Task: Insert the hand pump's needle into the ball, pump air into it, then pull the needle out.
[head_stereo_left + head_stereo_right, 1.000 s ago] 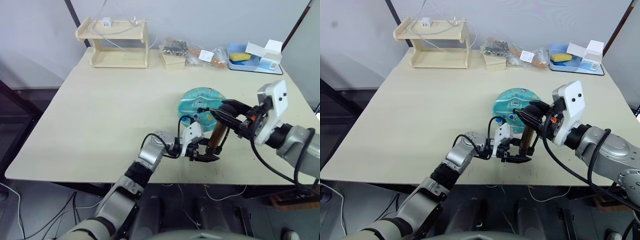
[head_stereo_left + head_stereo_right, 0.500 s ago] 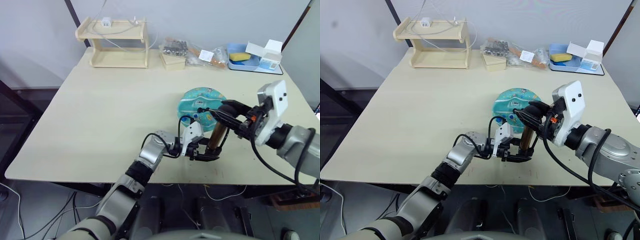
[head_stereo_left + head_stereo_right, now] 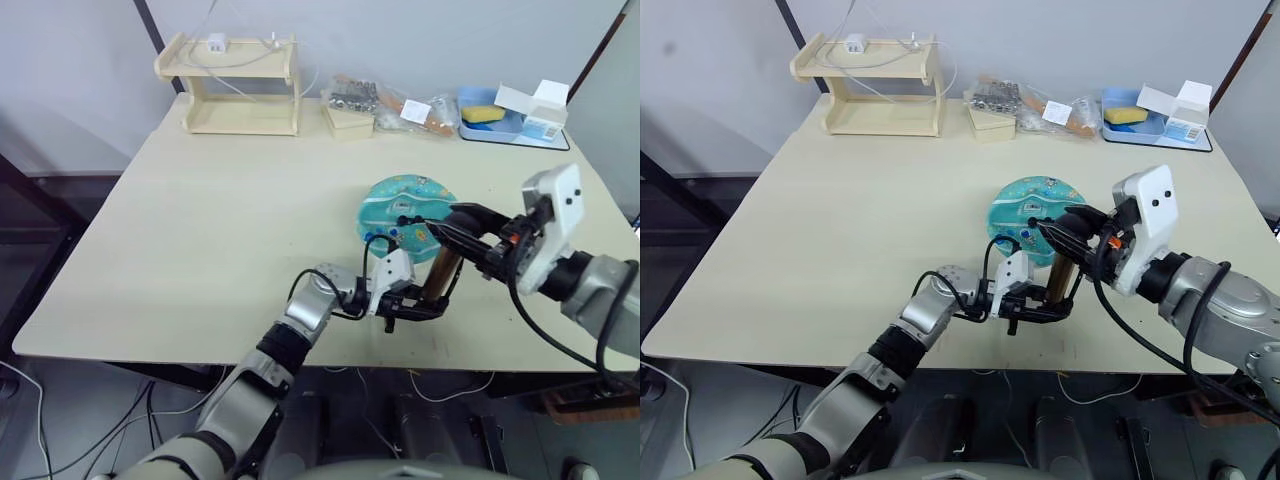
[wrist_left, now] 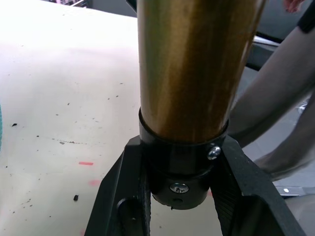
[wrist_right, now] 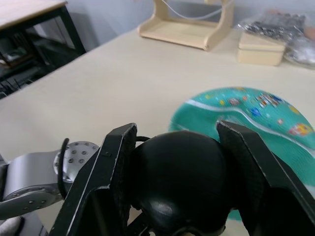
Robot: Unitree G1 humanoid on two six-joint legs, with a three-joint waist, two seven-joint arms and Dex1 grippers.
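The hand pump (image 3: 440, 274) stands nearly upright near the table's front edge, its amber cylinder (image 4: 184, 69) rising from a black end cap. My left gripper (image 3: 418, 307) is shut on that bottom cap, a finger (image 4: 125, 196) on each side. My right gripper (image 3: 447, 222) is shut on the black handle (image 5: 177, 172) at the top. The ball (image 3: 404, 201) lies flattened on the table just behind the pump. A thin black cable (image 3: 376, 241) loops from my left gripper towards the ball's near edge. The needle is hidden.
A wooden shelf (image 3: 230, 85) stands at the back left of the table (image 3: 200, 220). A small wooden box (image 3: 350, 121), plastic bags (image 3: 405, 106) and a blue tray (image 3: 495, 125) with a sponge and a white box line the back edge.
My left gripper has levelled out and slid slightly right, its fingers now tight on the pump's bottom cap. The right gripper keeps the handle. The camera has shifted a little.
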